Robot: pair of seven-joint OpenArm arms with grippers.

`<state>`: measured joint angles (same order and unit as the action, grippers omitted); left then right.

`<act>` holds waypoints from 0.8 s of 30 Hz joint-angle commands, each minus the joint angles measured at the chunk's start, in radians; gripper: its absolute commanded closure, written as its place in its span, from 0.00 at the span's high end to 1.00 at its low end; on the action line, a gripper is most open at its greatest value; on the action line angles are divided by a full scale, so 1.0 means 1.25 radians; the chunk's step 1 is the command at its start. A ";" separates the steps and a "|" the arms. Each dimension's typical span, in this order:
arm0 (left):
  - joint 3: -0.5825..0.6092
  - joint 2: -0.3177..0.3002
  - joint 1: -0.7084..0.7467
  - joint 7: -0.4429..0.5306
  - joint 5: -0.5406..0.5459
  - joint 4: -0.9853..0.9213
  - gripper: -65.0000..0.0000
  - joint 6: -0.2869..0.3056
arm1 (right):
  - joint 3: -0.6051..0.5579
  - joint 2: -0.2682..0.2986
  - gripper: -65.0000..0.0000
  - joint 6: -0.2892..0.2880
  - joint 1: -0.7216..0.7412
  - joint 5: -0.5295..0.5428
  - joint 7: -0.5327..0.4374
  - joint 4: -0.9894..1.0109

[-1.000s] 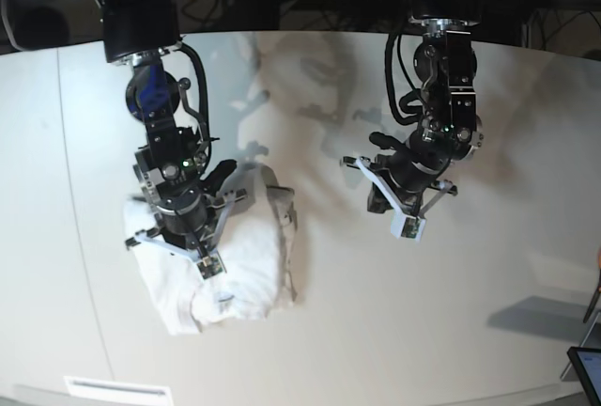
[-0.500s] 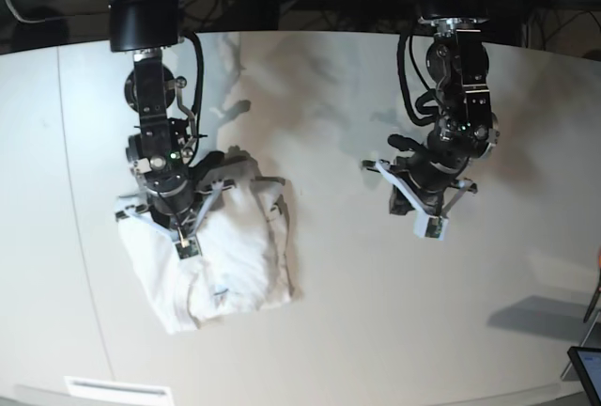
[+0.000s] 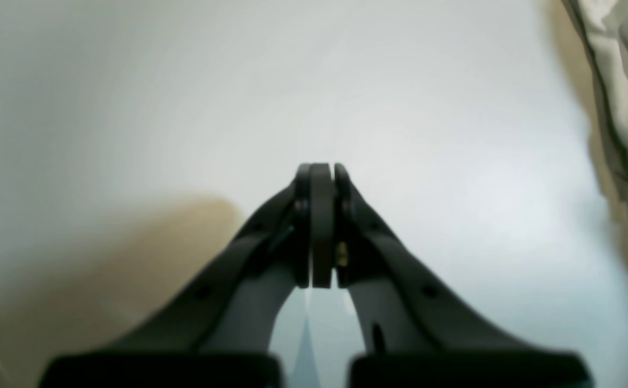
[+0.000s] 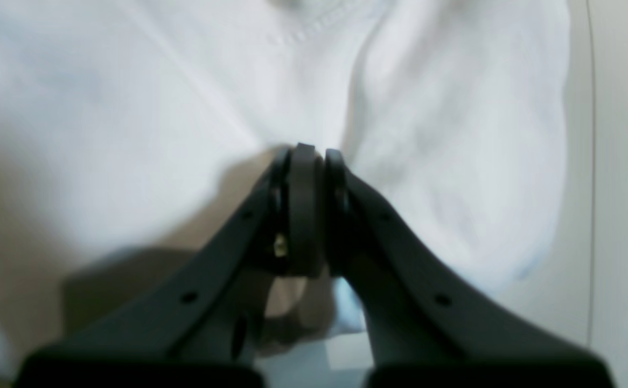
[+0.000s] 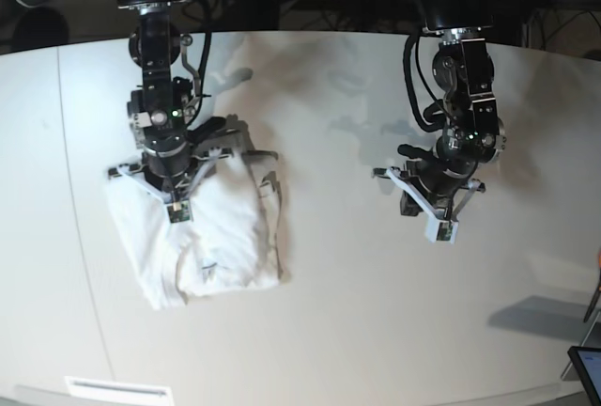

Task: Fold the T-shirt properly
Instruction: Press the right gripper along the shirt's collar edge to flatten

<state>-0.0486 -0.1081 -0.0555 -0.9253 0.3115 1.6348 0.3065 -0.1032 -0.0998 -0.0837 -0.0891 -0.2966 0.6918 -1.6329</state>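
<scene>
currently my right pincer [image 5: 176, 207] stands over the upper part of the t-shirt [image 5: 202, 237], jaws pressed together; the wrist view shows cloth gripped between them, white fabric running up to the tips. my left pincer [image 5: 439, 226] hangs above the bare surface [image 5: 357, 331], well apart from the garment, jaws likewise fully closed but holding nothing; its wrist view catches only a crumpled edge of the t-shirt at the far right of frame. change over the last second: the right arm has drawn back toward its base, and the t-shirt has gone with it, sliding toward the upper left of the base view and flattening. a second ago the cloth sat bunched under the pincer; now it lies as a compact, roughly rectangular bundle, long axis running from the pincer toward the front edge, with one rumpled flap along the side nearer the left arm. the left arm has drifted slightly outward in the same interval. meaning for the task, as a judgement: the main folds appear to be in place, and the drag has smoothed the top layer. remaining work is probably tidying the loose side flap and squaring the edges.
</scene>
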 commanded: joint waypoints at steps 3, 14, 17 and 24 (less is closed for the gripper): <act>0.003 -0.005 -0.026 0.019 0.008 0.011 0.00 0.001 | -0.053 -0.006 0.05 -0.012 -0.026 0.014 0.044 -0.029; -0.006 -0.005 -0.027 0.019 0.006 0.011 0.00 0.001 | -0.171 -0.007 0.05 0.049 -0.071 0.014 0.051 -0.067; -0.006 -0.005 -0.027 0.019 0.006 0.011 0.00 0.001 | -0.189 -0.007 0.05 0.053 -0.093 0.014 0.046 -0.067; -0.006 -0.005 -0.029 0.019 0.006 0.011 0.00 0.001 | -0.187 -0.002 0.05 0.073 -0.116 0.013 0.049 -0.138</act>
<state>-0.0540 -0.1078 -0.0727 -0.9234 0.3119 1.6329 0.3065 -0.3378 -0.0982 0.0017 -0.2470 -0.2810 0.7704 -1.7828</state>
